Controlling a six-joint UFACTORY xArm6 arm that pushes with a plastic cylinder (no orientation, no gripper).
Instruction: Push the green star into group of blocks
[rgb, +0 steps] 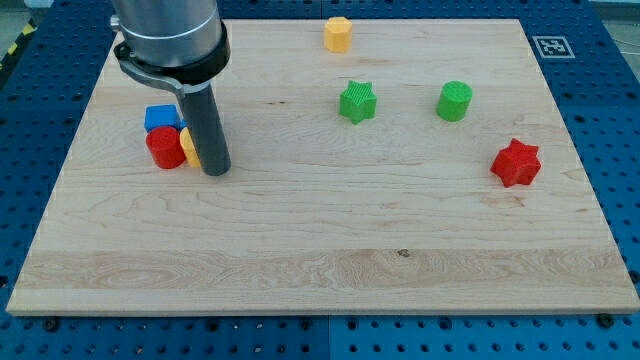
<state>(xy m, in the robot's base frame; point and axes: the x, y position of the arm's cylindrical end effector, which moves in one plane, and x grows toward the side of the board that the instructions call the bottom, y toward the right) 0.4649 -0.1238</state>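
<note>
The green star (357, 102) lies on the wooden board (320, 250) a little above centre, to the view's right of the middle. A group of blocks sits at the view's left: a blue block (161, 118), a red block (164, 148) below it and a yellow block (188, 146) partly hidden behind the rod. My tip (216, 171) rests on the board just right of this group, touching or nearly touching the yellow block. The green star is far to the right of my tip.
A yellow hexagonal block (338, 34) sits near the board's top edge. A green cylinder (454, 101) lies right of the green star. A red star (516, 163) lies at the right. Blue perforated table surrounds the board.
</note>
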